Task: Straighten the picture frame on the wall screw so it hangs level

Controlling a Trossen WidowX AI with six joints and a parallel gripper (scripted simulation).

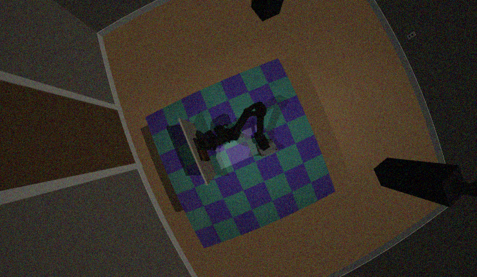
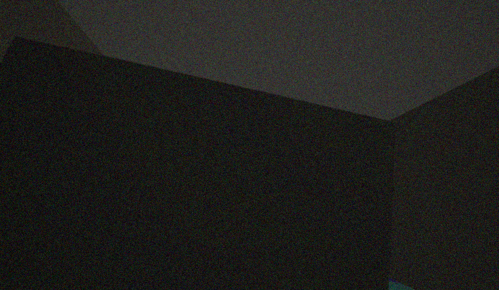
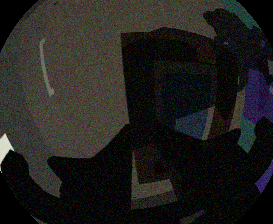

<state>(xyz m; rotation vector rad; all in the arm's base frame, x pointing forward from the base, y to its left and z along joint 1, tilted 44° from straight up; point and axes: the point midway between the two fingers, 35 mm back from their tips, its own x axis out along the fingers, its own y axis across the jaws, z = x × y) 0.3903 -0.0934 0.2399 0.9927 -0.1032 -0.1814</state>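
Observation:
The picture frame (image 1: 204, 155) (image 3: 205, 50) has a dark reddish-brown border around a dark blue picture. It is in front of the upright pale panel (image 1: 209, 172) (image 3: 79, 80). My gripper (image 1: 196, 140) (image 3: 140, 127) is at the frame, its dark fingers shut on the frame's border. The fingers cover part of the frame in the wrist view, and the arm covers much of it in the top view. The screw and the notched strip are hidden. The dim, distorted views do not show clearly how far the frame tilts. The exterior view shows neither frame nor gripper.
The panel stands on a purple and green checkered mat (image 1: 247, 174), with my arm (image 1: 260, 120) reaching across from its base. A long dark block (image 1: 412, 180) is at the right of the top view and a dark object (image 1: 267, 8) at its top. The exterior view shows mostly dark surfaces.

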